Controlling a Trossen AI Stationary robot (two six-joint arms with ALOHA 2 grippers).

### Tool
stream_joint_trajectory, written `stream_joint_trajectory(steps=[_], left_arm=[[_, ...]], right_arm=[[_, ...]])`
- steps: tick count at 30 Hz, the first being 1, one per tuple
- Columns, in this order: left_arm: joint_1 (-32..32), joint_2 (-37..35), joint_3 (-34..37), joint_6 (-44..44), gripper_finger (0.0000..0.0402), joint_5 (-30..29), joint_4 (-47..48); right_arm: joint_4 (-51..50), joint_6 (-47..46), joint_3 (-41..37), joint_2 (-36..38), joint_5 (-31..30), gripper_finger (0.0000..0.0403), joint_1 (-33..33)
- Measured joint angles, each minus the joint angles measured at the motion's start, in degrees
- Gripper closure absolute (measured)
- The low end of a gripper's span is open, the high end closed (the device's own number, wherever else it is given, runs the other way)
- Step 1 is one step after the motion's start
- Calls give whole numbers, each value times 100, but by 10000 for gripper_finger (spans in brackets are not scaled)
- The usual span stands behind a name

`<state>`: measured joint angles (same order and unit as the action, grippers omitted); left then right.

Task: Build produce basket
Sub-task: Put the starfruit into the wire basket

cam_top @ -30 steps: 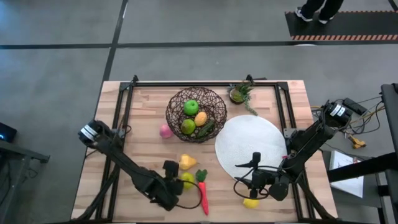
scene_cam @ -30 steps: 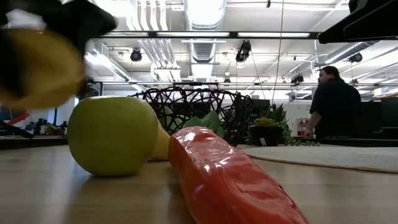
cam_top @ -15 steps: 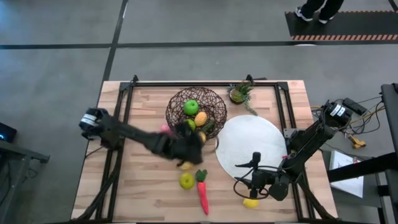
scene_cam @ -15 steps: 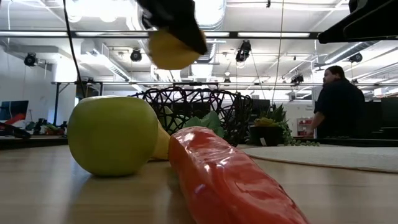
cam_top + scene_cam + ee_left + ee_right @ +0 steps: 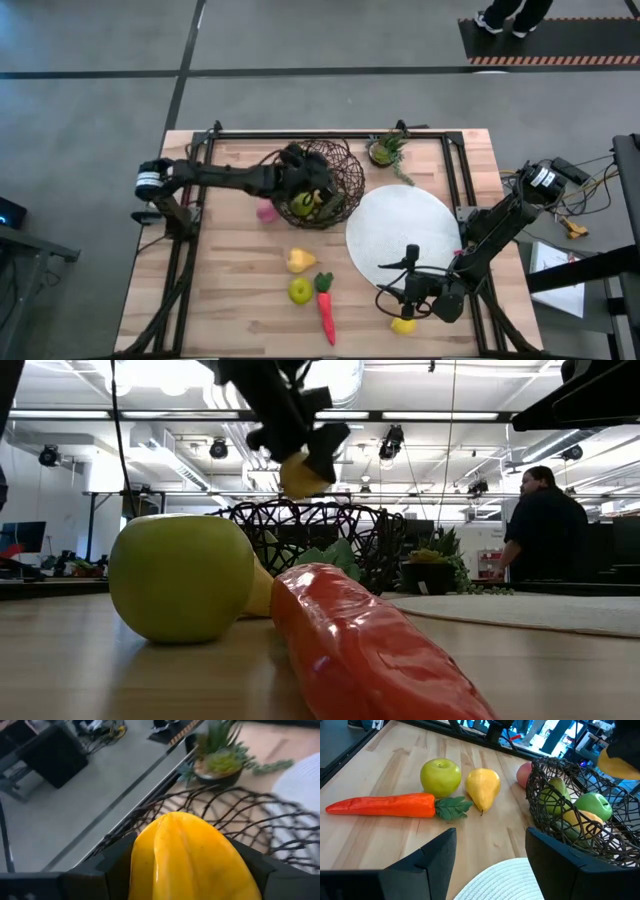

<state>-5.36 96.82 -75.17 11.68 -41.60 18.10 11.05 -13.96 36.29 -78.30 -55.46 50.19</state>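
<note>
The dark woven wire basket (image 5: 340, 170) stands on the table's far middle, with a green apple (image 5: 594, 805) and other produce inside. My left gripper (image 5: 310, 190) hangs over it, shut on a yellow fruit (image 5: 302, 477). On the table lie a pink fruit (image 5: 266, 212) beside the basket, a yellow pear (image 5: 300, 261), a green apple (image 5: 300, 291) and a red carrot (image 5: 326, 312). My right gripper (image 5: 398, 290) stands open near the table's near right, over the plate's edge, with nothing between its fingers. My left gripper pinches the yellow fruit's two opposite sides (image 5: 145, 865) between its two fingers (image 5: 112, 870). The fingers come slanting down from the table's left. The fruit is lifted clear, in the air above the basket's rim.
A flat white round plate (image 5: 420, 225) lies right of the basket. A small potted plant (image 5: 385, 150) stands at the far edge. A small yellow piece (image 5: 403, 325) lies by the near edge below my right gripper. A person (image 5: 540, 530) stands in the room beyond.
My left gripper has swung from the table's near edge up and toward the far edge, to above the basket, rolling its wrist as it went. It has carried the yellow fruit along, clear of the table. The apple, pear and carrot have stayed put.
</note>
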Motion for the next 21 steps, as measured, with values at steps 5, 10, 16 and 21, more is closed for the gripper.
stream_joint_trajectory(steps=[5,10,16,21], left_arm=[[-338,0,195,284,172,135,-30],[-583,0,489,355,170,509,-413],[-722,52,711,600,169,693,-492],[-722,55,1005,608,169,1253,-1243]], right_arm=[[0,0,0,0,0,179,1],[0,0,0,0,-2,179,0],[2,0,0,0,-2,179,0],[0,8,0,0,-2,179,1]])
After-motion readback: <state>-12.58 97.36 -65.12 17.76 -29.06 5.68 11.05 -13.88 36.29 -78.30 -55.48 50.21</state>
